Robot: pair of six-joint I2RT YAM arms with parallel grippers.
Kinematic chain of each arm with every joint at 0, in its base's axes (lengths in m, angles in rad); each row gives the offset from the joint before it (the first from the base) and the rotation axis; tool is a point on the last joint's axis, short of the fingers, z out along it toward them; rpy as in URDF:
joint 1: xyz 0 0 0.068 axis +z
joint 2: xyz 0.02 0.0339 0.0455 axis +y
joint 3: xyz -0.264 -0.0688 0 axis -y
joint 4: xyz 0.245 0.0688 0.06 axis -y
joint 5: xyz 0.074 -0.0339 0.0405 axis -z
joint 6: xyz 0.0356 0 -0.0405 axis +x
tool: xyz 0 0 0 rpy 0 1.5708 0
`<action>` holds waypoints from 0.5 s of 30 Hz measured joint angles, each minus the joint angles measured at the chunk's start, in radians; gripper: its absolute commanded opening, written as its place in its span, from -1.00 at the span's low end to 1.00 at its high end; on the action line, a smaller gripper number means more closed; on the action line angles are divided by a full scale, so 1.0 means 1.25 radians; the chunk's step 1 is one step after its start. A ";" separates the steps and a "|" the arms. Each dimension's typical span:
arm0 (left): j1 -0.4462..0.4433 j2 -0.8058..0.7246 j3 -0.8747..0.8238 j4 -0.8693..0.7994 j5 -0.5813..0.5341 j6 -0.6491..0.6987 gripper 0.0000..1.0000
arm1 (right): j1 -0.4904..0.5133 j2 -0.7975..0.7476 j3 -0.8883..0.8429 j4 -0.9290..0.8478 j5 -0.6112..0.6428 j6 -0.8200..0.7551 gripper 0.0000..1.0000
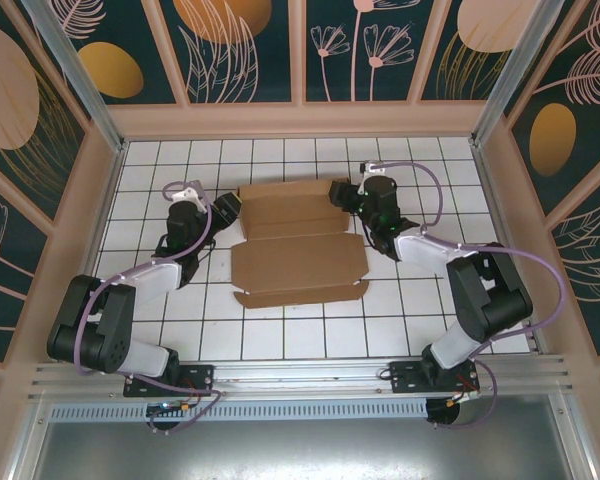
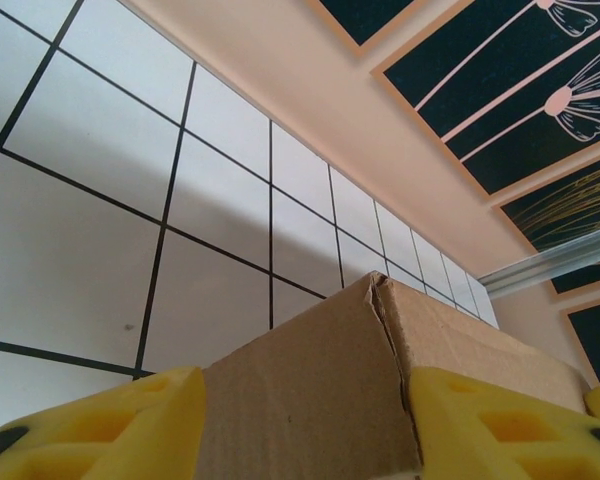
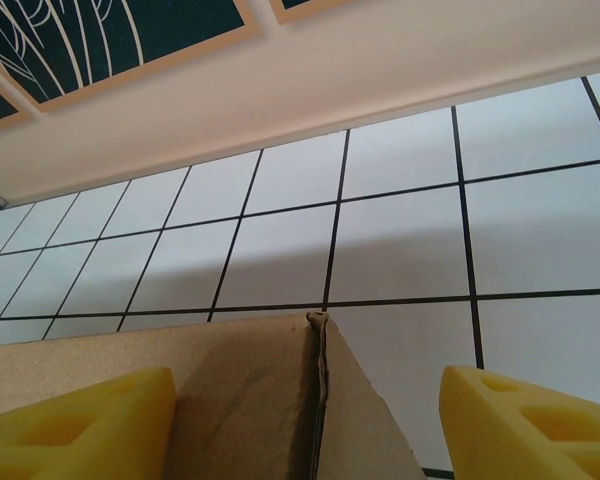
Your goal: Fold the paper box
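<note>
Brown corrugated cardboard, the paper box (image 1: 300, 262), lay in the middle of the white tiled table (image 1: 290, 335), beyond the two arm bases, with its near panel flat and its far panels creased. At the far left corner, the left gripper (image 1: 226, 208) had its yellow fingers (image 2: 130, 425) part open around the box corner, not pinching it. At the far right corner, the right gripper (image 1: 343, 192) straddled an upright cardboard edge. One finger was beside the board and the other stood clear, so the gripper grasped nothing.

White gridded table (image 1: 280, 330), teal floral walls (image 1: 410, 50)
</note>
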 measured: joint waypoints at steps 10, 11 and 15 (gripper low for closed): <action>0.000 -0.005 0.061 -0.119 -0.016 0.034 0.43 | -0.002 -0.027 0.043 -0.102 0.010 -0.046 0.43; 0.000 -0.011 0.077 -0.151 -0.019 0.044 0.45 | -0.002 -0.033 0.049 -0.117 0.016 -0.053 0.41; 0.000 -0.047 0.184 -0.292 -0.047 0.114 0.47 | -0.005 -0.074 0.086 -0.187 0.029 -0.097 0.20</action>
